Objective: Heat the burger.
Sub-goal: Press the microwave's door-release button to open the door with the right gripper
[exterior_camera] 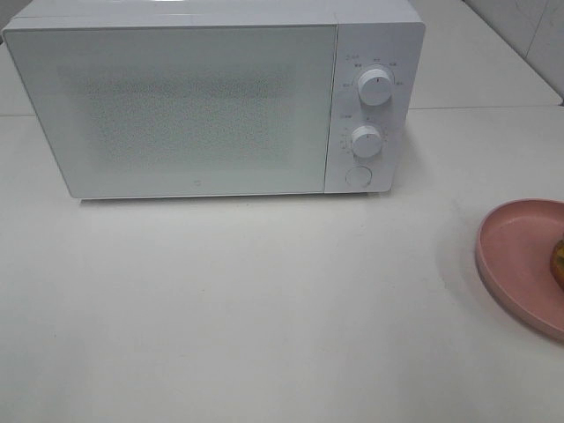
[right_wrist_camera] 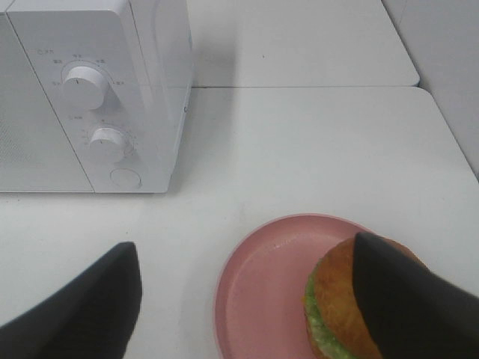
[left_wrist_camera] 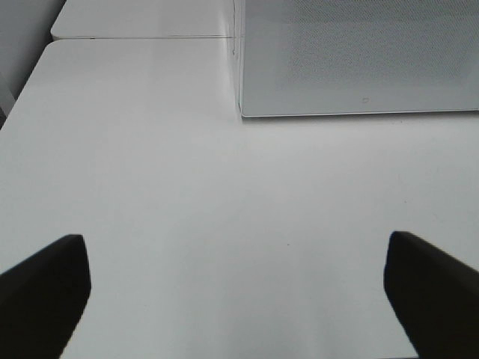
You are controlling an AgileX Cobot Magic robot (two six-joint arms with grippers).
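Microwave [exterior_camera: 176,106]: toward the far edge of the surface [exterior_camera: 264,308]; door shut, so nothing can be loaded yet.
Burger [right_wrist_camera: 337,288]: on the plate [right_wrist_camera: 262,284] at the right edge of the surface, on the right arm's side.
Left pincer [left_wrist_camera: 236,247]: jaws wide apart, empty, over bare surface before the microwave's front left corner; judged parked clear.
Right pincer [right_wrist_camera: 247,258]: jaws apart, empty, above the plate; spread judged wide enough to straddle the bun.
Step in hand: judged door opening or burger pickup; neither begun.
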